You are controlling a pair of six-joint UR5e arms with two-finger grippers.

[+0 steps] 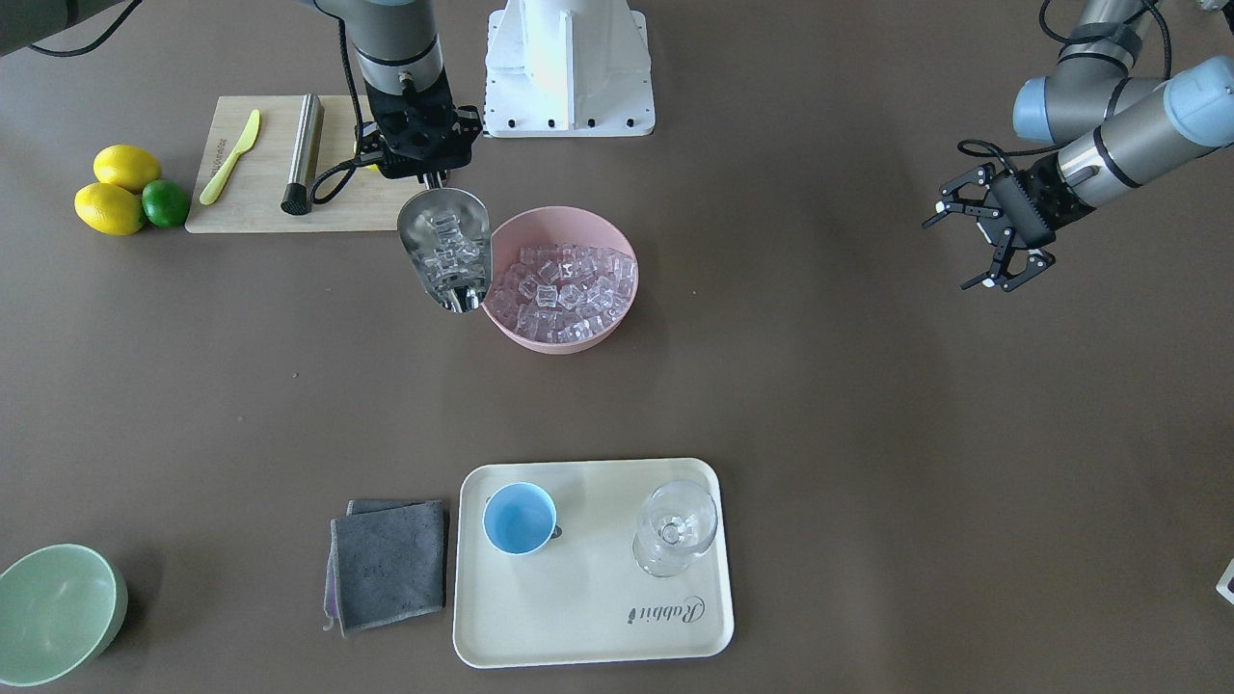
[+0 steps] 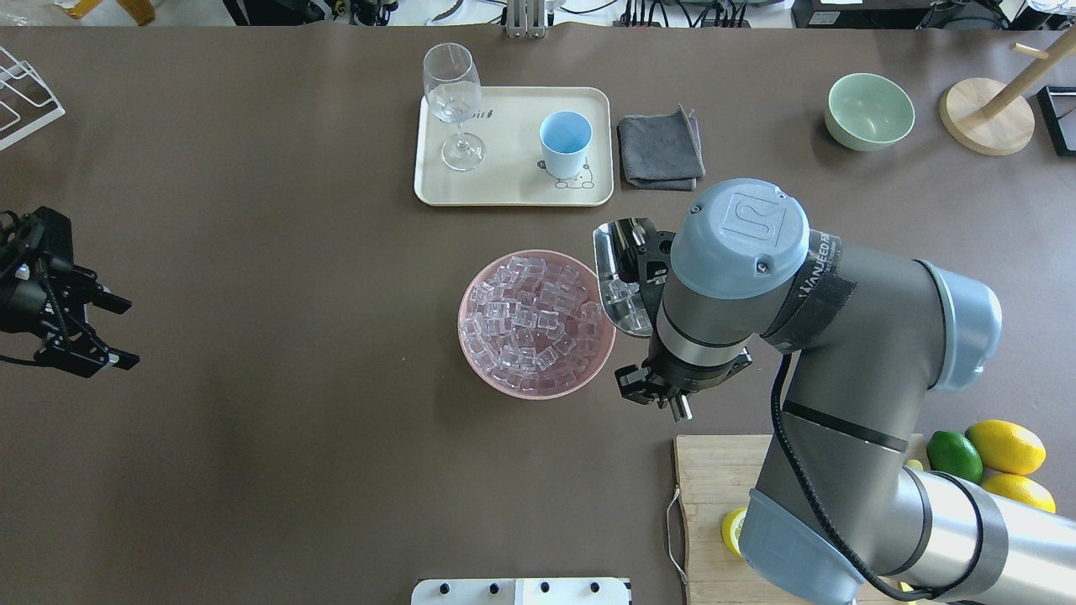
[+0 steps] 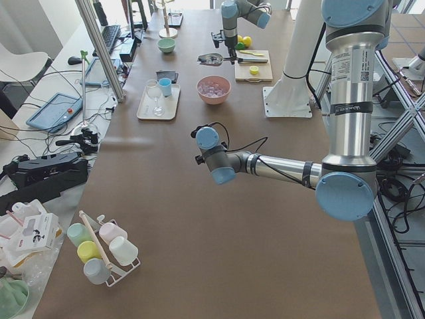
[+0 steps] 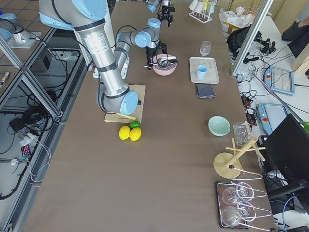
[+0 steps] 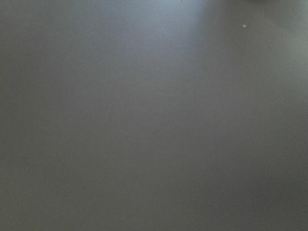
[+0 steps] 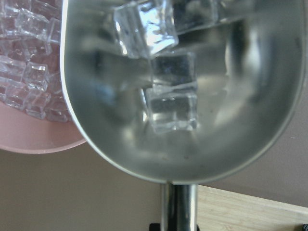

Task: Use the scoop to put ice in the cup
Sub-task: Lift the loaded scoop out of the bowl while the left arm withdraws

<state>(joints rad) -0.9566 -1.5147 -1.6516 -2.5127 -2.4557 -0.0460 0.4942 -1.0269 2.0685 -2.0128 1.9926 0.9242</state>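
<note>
My right gripper (image 1: pixel 431 175) is shut on the thin handle of the steel scoop (image 1: pixel 444 247), held above the table just beside the pink bowl (image 1: pixel 581 337). A few clear ice cubes (image 6: pixel 171 91) lie in the scoop's trough (image 6: pixel 231 144), and many more ice cubes (image 2: pixel 534 323) fill the pink bowl. The light blue cup (image 1: pixel 519 518) stands upright on the cream tray (image 1: pixel 588 602), well away from the scoop. My left gripper (image 1: pixel 964 249) hovers open and holds nothing far off to the side.
A stemmed glass (image 1: pixel 675 530) shares the tray. A grey cloth (image 1: pixel 388 564) and a green bowl (image 1: pixel 53 612) lie near it. Behind the scoop is a cutting board (image 1: pixel 260 207) with a plastic knife (image 1: pixel 229 157) and a steel cylinder (image 1: pixel 304 154), with lemons (image 1: pixel 116 188) and a lime beside it.
</note>
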